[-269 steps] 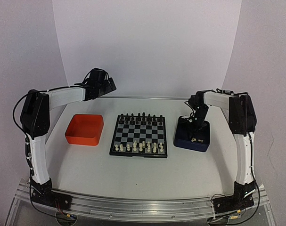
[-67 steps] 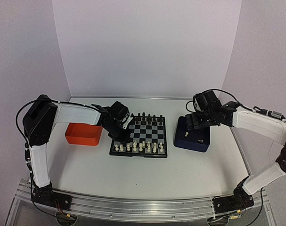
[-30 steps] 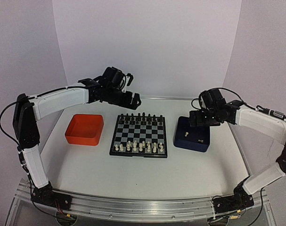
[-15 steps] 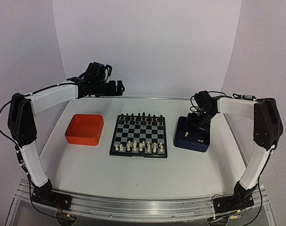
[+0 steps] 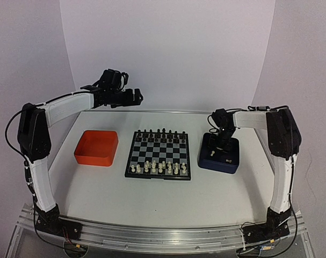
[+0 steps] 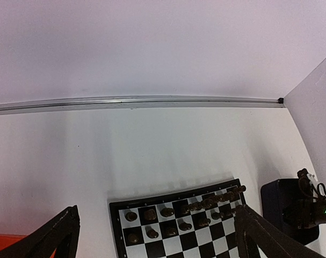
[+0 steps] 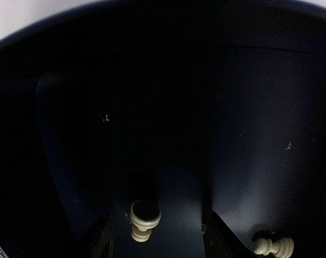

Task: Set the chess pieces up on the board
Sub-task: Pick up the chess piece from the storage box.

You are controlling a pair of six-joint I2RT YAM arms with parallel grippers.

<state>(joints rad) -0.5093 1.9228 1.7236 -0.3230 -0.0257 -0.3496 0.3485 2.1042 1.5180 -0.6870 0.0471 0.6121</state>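
Note:
The board (image 5: 158, 152) lies mid-table. Cream-white chess pieces (image 5: 157, 167) stand in its two near rows, black ones in its far rows. My right gripper (image 5: 219, 141) is down inside the dark blue tray (image 5: 231, 161). In the right wrist view it (image 7: 157, 217) is open, and a cream piece (image 7: 144, 219) lies on the tray floor between its fingers (image 7: 101, 239). A second cream piece (image 7: 273, 246) lies to the right. My left gripper (image 5: 131, 97) is raised near the back wall, open and empty. Its wrist view shows the board's far edge (image 6: 115, 204) below its fingers (image 6: 55, 239).
An orange tray (image 5: 96, 147) stands left of the board. The dark blue tray also shows at the right of the left wrist view (image 6: 289, 207). The white back wall meets the table just behind the board. The arm bases stand at the near edge.
My left gripper has lifted from the board's left side up toward the back wall. My right gripper has come down into the dark blue tray over a cream piece.

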